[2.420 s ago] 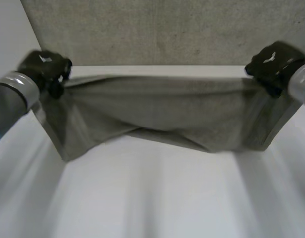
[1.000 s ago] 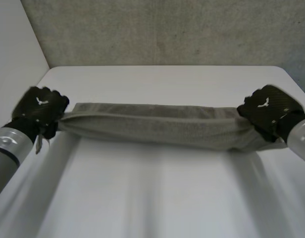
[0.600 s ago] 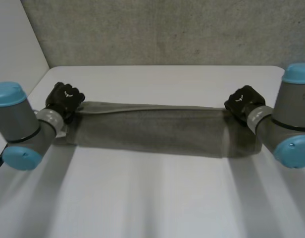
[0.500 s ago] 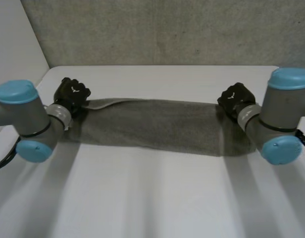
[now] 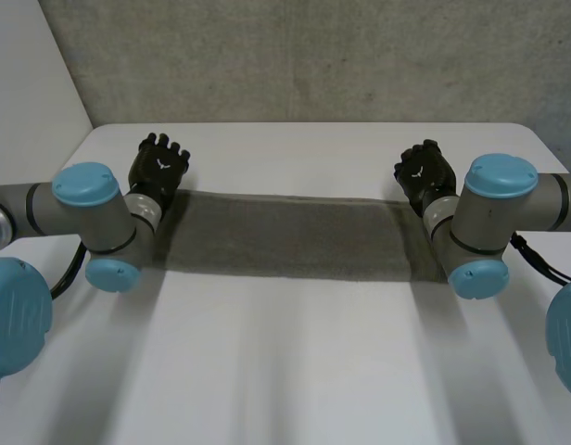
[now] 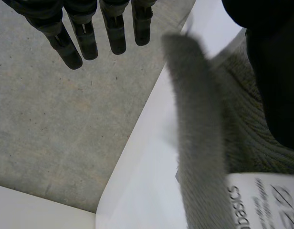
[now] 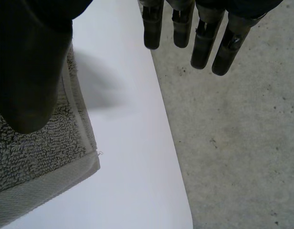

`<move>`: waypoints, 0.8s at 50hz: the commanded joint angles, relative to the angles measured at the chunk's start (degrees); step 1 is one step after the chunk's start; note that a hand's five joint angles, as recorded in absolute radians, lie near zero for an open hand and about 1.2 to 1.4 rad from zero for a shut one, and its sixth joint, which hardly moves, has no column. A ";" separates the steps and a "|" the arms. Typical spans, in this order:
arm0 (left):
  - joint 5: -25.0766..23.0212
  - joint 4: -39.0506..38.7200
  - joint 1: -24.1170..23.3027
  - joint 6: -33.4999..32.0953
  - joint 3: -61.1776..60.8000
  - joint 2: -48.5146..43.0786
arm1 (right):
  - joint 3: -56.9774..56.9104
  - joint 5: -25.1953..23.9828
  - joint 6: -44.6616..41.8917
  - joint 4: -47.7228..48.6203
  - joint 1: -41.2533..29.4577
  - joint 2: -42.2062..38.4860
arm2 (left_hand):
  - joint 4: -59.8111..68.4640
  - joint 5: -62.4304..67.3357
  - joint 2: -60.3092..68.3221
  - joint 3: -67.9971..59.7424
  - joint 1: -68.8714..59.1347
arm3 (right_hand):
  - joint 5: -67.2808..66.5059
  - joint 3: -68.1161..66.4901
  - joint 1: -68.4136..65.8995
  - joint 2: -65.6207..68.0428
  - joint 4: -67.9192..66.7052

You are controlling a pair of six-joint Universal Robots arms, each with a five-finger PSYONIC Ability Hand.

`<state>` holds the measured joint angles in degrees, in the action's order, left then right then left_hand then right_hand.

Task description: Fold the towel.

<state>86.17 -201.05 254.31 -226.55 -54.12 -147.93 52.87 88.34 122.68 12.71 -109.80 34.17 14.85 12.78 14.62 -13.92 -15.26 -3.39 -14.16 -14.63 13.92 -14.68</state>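
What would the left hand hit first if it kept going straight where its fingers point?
Probably nothing nearby: the left hand, open, points away from the towel, over a bare strip of white table toward the grey concrete surface beyond. That would come first, though depth is unclear.

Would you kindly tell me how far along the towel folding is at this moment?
Done: the towel lies flat on the table as a long narrow band, apparently folded once lengthwise. In hand: the left robot hand and right robot hand sit at its far corners, fingers straight, gripping nothing. Left: the band is at full length, so folding it end to end probably remains.
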 commanded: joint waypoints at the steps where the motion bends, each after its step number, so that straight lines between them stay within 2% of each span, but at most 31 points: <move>1: 1.01 -1.18 0.13 0.41 -4.84 5.18 | 3.19 0.25 0.98 -0.14 -0.06 3.86 | -4.81 -12.73 -4.57 3.87 5.22 | 3.39 4.16 4.63 -3.92 4.68; 3: 1.45 -1.45 0.31 0.76 -6.79 7.04 | 5.49 0.16 1.86 -0.14 0.11 6.17 | -4.30 -12.23 -4.07 3.37 4.71 | 3.39 4.16 4.63 -3.92 4.68; 5: 1.89 -1.45 0.92 2.59 -12.21 11.94 | 10.65 -0.10 4.49 -0.32 0.46 12.20 | -3.47 -11.39 -3.23 2.53 3.87 | 3.39 4.16 4.63 -3.92 4.68; 6: 1.89 -1.45 0.92 2.61 -12.24 11.97 | 10.68 -0.10 4.50 -0.32 0.46 12.23 | -3.46 -11.38 -3.22 2.52 3.87 | 3.39 4.16 4.63 -3.92 4.68; 8: 1.02 -1.45 1.19 7.06 -19.32 17.91 | 16.71 -0.45 8.61 -0.58 0.64 18.97 | -3.46 -11.38 -3.22 2.52 3.87 | 3.39 4.16 4.63 -3.92 4.68; 11: 0.40 -1.54 1.36 9.99 -22.52 20.93 | 19.47 -0.45 11.27 -0.93 0.82 21.99 | -3.63 -11.55 -3.39 2.69 4.04 | 3.39 4.16 4.63 -3.92 4.68; 13: -1.52 -1.54 1.97 15.85 -28.03 26.44 | 23.93 -0.36 16.52 -2.50 0.82 26.89 | -3.63 -11.55 -3.39 2.69 4.04 | 3.39 4.16 4.63 -3.92 4.68; 14: -1.54 -1.54 1.98 15.88 -28.06 26.47 | 23.95 -0.36 16.54 -2.52 0.82 26.91 | -3.63 -11.55 -3.39 2.69 4.04 | 3.39 4.16 4.63 -3.92 4.68; 16: -4.07 -1.28 3.11 21.21 -32.08 30.40 | 26.14 -0.45 19.69 -8.20 1.17 29.54 | -3.63 -11.55 -3.39 2.69 4.04 | 3.39 4.16 4.63 -3.92 4.68; 20: -6.46 -0.83 4.35 25.72 -35.35 32.80 | 27.38 -1.59 21.55 -14.56 2.92 30.16 | -3.63 -11.55 -3.39 2.69 4.04 | 2.80 3.57 4.04 -3.33 4.09; 22: -7.68 -0.66 4.79 28.09 -38.06 33.93 | 28.86 -3.69 22.95 -17.45 4.59 30.25 | -3.63 -11.55 -3.39 2.69 4.04 | -3.57 -2.80 -2.33 3.04 -2.28; 30: -7.86 -1.97 4.79 28.80 -43.34 34.47 | 30.45 -7.39 23.48 -12.90 8.63 28.15 | -3.46 -11.38 -3.22 2.52 3.87 | -7.27 -6.51 -6.04 6.74 -5.99; 33: -7.78 -2.33 4.53 28.71 -43.61 34.47 | 30.19 -7.66 23.49 -11.14 8.99 25.17 | -3.46 -11.38 -3.22 2.52 3.87 | -13.31 -12.55 -12.08 12.79 -12.03; 40: -7.69 -2.42 4.53 28.80 -43.70 34.46 | 29.14 -7.75 23.49 -10.60 10.39 21.47 | -3.46 -11.38 -3.22 2.52 3.87 | -15.19 -14.42 -13.95 14.66 -13.91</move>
<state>78.33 -203.33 258.93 -197.59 -97.92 -113.38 82.90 80.55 146.23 1.18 -100.60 58.90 14.86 12.68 14.62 -13.92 -15.22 -17.43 -26.85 -26.34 26.75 -26.92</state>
